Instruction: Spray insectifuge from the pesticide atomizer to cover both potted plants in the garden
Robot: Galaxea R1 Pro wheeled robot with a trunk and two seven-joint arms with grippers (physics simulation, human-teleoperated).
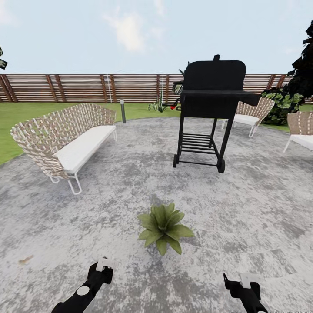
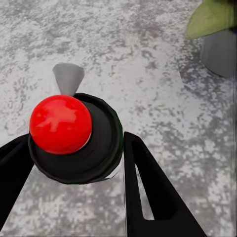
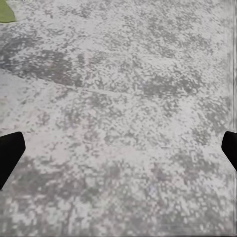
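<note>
The left gripper [image 2: 74, 163] is clamped on the pesticide atomizer [image 2: 74, 143], a slim dark bottle seen end-on, topped by a red round cap with a grey nozzle tip; its black fingers [image 2: 148, 192] press both sides of the body. The right gripper [image 3: 118, 143] stands wide apart and holds nothing. One potted plant [image 1: 163, 227], a low rosette of broad green leaves, sits on the round grey mottled paving [image 1: 261, 208] just ahead of both arms. The bottle probably handles as light, rigid and smooth; a mid-body grip seems best. Its label and trigger are hidden. A second plant, green and spiky, is visible by the far fence just left of the grill, and no mist is discernible on the leaves.
</note>
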